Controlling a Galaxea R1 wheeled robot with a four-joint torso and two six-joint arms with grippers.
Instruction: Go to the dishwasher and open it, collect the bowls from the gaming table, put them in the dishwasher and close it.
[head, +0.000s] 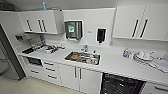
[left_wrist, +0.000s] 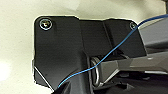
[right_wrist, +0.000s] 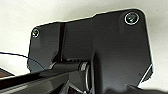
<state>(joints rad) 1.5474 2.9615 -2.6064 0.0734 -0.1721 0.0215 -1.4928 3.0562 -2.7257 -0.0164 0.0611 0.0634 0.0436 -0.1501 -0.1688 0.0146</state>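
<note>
The dishwasher (head: 121, 85) sits under the white counter at the lower right of the head view. Its shiny black door is closed, between a white cabinet door on its left and a drawer on its right. In the left wrist view my arm's dark plate (left_wrist: 60, 50) hangs over a pale floor, with a thin blue wire (left_wrist: 110, 51) across it. The right wrist view has the same kind of dark plate (right_wrist: 112, 47) and a jointed bar over a pale surface.
A white L-shaped counter (head: 117, 65) carries a steel sink (head: 82, 57) holding dishes, a stack of plates (head: 143, 56) at the right and clutter (head: 50, 48) at the left. White wall cupboards hang above. A tall grey steel unit (head: 7, 62) stands at the left, with pale floor (head: 30, 87) beside it.
</note>
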